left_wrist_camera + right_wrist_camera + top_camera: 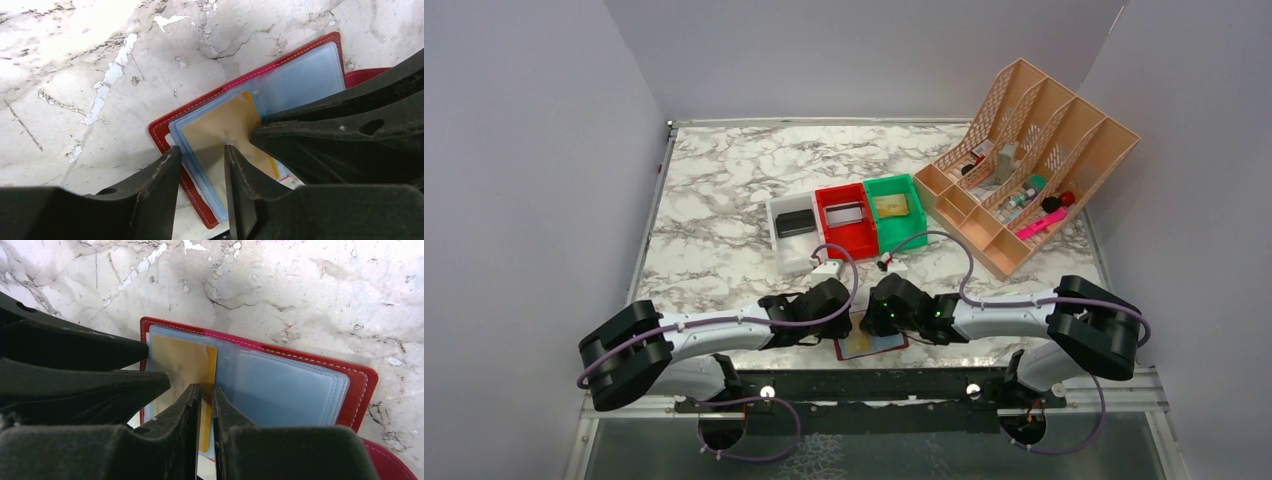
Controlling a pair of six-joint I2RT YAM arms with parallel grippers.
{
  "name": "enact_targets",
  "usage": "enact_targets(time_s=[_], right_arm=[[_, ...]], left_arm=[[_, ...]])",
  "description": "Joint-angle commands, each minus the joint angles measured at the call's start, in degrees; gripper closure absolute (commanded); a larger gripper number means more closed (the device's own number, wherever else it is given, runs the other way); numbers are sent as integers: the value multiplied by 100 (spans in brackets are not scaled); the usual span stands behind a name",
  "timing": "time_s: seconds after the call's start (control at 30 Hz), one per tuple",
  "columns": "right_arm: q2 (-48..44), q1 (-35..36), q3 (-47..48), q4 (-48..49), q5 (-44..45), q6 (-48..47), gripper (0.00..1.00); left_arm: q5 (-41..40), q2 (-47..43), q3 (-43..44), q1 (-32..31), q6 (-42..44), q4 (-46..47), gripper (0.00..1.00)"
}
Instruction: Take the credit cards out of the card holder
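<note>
- One gold card (182,360) shows in the front clear pocket of the card holder (300,385). I cannot tell how far out of the pocket it has slid.
- The card holder lies open and flat on the worktop (724,190), at its near edge between the two arms, where both can reach it.
- The right pincer (206,389) is closed to a thin slit over the card's long edge. It seems to have the card nipped, though it may have caught the clear pocket leaf too.
- The left pincer (200,156) is part open and holds nothing. Its fingers straddle the card's end, low over the holder, probably to pin the holder down while the card is drawn free.
- Both pincers crowd close together over the holder, so I judge the pull should run away from the left one.
- Farther back three bins stand in a row: a white bin (773,238) with a black card (794,223), a red bin (856,242) with a grey card (846,213), and a green bin (904,233) with a second gold card (890,206). The task looks well along.
- A peach rack (1064,120) stands at the right rear, well apart from the work.
</note>
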Motion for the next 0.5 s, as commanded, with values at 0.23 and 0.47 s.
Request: enact_targets(time_s=[0.23, 0.47], right_arm=[[-365, 2, -270, 677, -340, 77, 81], [-463, 6, -468, 1037, -344, 323, 84]], left_arm=[[-262, 30, -84, -42, 126, 123, 63], [-242, -269, -225, -37, 110, 99, 64]])
